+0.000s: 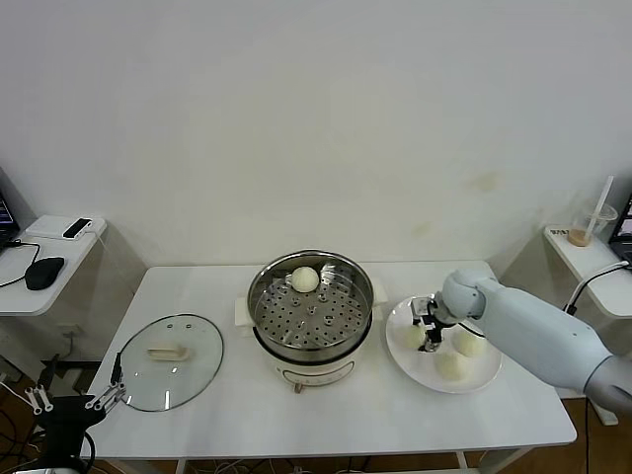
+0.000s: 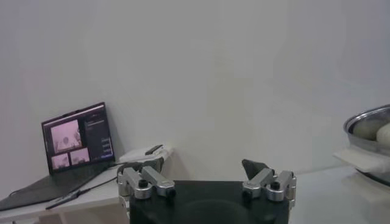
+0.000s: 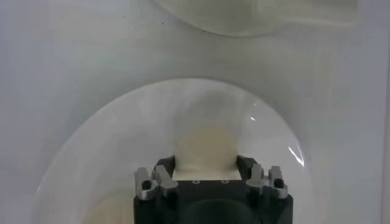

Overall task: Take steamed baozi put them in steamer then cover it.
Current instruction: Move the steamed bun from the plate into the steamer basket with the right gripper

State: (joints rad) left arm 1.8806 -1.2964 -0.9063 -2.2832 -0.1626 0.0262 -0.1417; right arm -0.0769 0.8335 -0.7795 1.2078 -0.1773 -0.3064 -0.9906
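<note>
Fingers of the right gripper [image 1: 427,334] press both sides of a baozi [image 3: 205,149] on the plate [image 1: 491,376], at three o'clock from the steamer [image 1: 313,308]; left gripper [image 2: 207,182] hangs wide open, holding nothing.

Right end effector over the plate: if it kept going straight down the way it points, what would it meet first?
The right end effector already straddles a baozi on the white plate; that bun first, then probably the plate beneath it.

- The right gripper [image 1: 427,331] is covering part of one baozi [image 1: 414,336] on the white plate [image 1: 481,379].
- In the right wrist view, the fingers [image 3: 164,167] are hiding that baozi's sides, and the plate is running off the picture's edge.
- The steamer [image 2: 369,143] is getting cut off in the left wrist view.
</note>
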